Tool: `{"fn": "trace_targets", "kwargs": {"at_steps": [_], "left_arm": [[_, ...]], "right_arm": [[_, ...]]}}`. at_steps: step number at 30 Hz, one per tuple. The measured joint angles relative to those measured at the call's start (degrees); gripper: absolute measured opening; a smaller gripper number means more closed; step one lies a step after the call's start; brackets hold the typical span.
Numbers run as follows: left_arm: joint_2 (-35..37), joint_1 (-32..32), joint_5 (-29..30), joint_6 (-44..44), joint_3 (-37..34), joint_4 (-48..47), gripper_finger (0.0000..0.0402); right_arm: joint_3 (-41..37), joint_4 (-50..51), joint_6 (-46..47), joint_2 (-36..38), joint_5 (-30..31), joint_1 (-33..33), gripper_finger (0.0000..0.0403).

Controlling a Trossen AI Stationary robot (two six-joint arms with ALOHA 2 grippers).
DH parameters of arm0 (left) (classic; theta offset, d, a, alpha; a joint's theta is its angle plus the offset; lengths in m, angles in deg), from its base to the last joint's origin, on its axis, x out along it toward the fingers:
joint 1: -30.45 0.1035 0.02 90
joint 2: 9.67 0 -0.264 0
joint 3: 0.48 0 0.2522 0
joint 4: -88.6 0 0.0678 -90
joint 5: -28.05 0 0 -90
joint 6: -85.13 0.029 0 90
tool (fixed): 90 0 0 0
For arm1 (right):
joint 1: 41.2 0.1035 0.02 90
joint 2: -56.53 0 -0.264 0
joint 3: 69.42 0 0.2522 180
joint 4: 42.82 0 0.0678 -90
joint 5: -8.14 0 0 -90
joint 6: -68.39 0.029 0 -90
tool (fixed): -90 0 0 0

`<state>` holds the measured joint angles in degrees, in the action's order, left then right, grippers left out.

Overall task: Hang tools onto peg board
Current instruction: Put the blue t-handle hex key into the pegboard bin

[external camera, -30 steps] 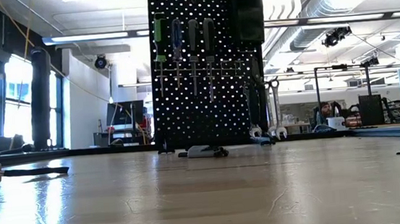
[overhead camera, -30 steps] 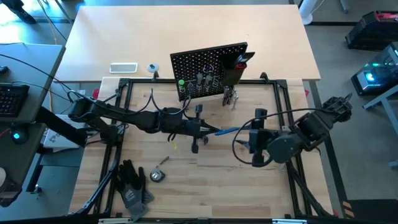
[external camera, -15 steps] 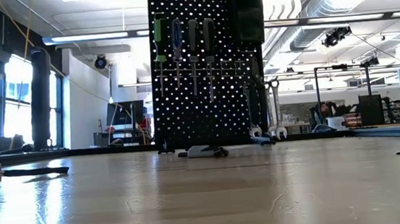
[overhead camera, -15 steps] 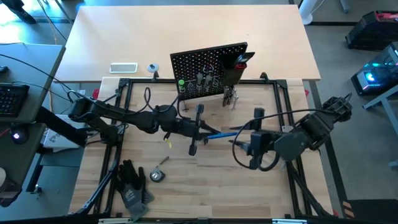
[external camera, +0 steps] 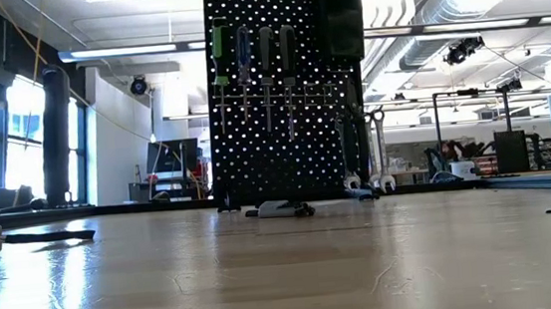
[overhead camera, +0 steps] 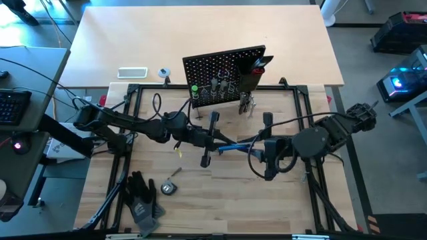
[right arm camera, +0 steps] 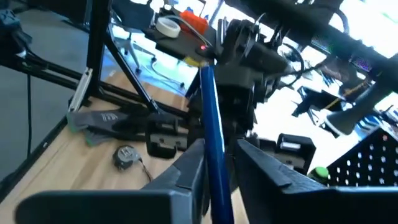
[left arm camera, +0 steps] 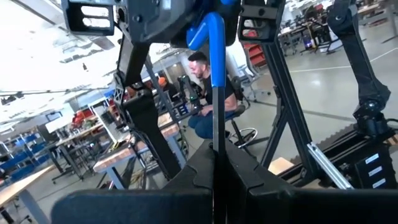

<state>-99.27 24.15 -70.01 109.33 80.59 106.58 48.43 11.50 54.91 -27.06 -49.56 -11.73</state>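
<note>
A blue-handled hex key point(overhead camera: 237, 143) is held level above the table's middle, between both grippers. My left gripper point(overhead camera: 219, 145) is shut on its thin dark shaft, and my right gripper point(overhead camera: 258, 141) is closing on its blue handle. Behind them the black peg board point(overhead camera: 223, 70) stands upright on its legs. In the low view the peg board point(external camera: 283, 124) carries green, blue and black-handled screwdrivers point(external camera: 252, 61) in its wire rings. Silver wrenches point(external camera: 376, 151) hang at its right, and a black box bin point(external camera: 341, 19) sits at its top right. My left gripper pinches the hex key's thin dark shaft point(left arm camera: 215, 134) between its two fingers, coming level from the table's left along the shaft. The key is clear of the table. My right gripper has the blue handle point(right arm camera: 214, 146) between its two fingers, coming level from the table's right along the handle.
Black work gloves point(overhead camera: 142, 198) and a small tape measure point(overhead camera: 168, 188) lie near the front left. A white flat device point(overhead camera: 132, 72) lies on the far table behind the black frame point(overhead camera: 133, 90). Bare wood lies in front of the peg board.
My right gripper has swung toward the table's left and turned about, coming up to the free end of the blue handle. My left gripper has tipped upward a little with the hex key, which stays clear of the table.
</note>
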Motion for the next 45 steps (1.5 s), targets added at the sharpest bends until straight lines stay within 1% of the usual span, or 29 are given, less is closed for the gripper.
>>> {"fn": "trace_targets", "kwargs": {"at_steps": [6, 8, 10, 21, 28, 31, 33, 41, 45], "left_arm": [[0.0, 0.18, 0.01, 0.13, 0.0, -0.18, 0.0], [0.01, 0.3, 0.02, 0.13, 0.0, -0.3, 0.0], [0.01, 0.39, 0.17, 0.51, 0.0, -0.45, 0.0], [0.0, 0.69, 0.94, 1.9, -0.02, -1.01, 0.0], [0.07, 0.66, 0.89, 2.38, 0.02, -0.01, 0.0], [0.07, 0.66, 0.74, 2.45, 0.02, 0.03, 0.0], [0.07, 0.66, 0.79, 2.45, 0.02, 0.09, 0.0], [0.07, 0.66, 0.76, 1.95, 0.07, -0.01, 0.0], [0.09, 0.66, 0.74, 1.92, 0.09, -0.43, 0.0]], "right_arm": [[-0.02, -2.64, -2.03, 0.0, -5.58, -1.76, 0.0034], [0.0, -2.64, -1.95, 0.0, -6.37, -2.41, 0.0019], [0.0, -2.06, -1.82, 0.02, -6.85, -2.93, 0.0014], [0.07, -1.16, -0.52, 0.04, -8.93, -5.26, 0.0018], [-0.02, -0.13, 1.02, -0.2, -8.82, -6.33, 0.0082], [-0.02, 0.29, 1.46, -0.27, -8.52, -6.58, 0.0094], [-0.02, 0.19, 1.45, -0.47, -8.53, -6.73, 0.0092], [-0.02, -0.83, 0.53, -0.63, -9.04, -6.63, 0.0059], [-0.02, -1.32, 0.53, -0.63, -9.38, -6.53, 0.0053]]}}
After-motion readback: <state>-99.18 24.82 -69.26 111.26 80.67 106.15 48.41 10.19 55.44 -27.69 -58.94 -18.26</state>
